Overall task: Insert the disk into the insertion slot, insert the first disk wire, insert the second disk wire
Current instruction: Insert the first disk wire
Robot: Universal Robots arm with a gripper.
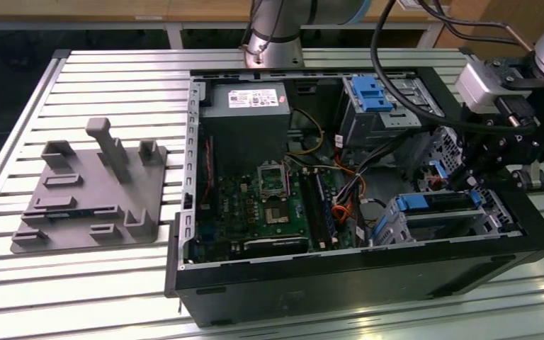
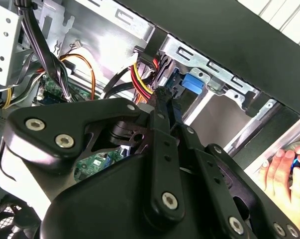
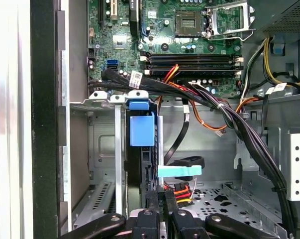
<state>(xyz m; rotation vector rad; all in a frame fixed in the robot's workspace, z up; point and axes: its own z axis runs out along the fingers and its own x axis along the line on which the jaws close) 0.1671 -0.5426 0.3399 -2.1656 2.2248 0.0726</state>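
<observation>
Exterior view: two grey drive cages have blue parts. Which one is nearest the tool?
The small cage holding the blue-framed disk, at the exterior view's lower right; the tool hangs by it. The taller bay lies farther off.

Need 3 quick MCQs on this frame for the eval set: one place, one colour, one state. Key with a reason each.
1. Where does the grey fixture plate lie relative to the computer case?
A. Inside it
B. On the slatted table, at the exterior view's left of it
C. On top of it

2. What colour is the bracket on the disk?
A. Blue
B. Red
C. Green

3. What state is the disk in?
A. Lying on the table outside the case
B. Standing on the fixture plate
C. Sitting in the insertion slot

Key:
1 B: the plate rests on the slats, apart from the case.
2 A: both the exterior view and the first wrist view show the bracket as blue.
3 C: the disk sits between the slot's metal walls, inside the case.
</observation>
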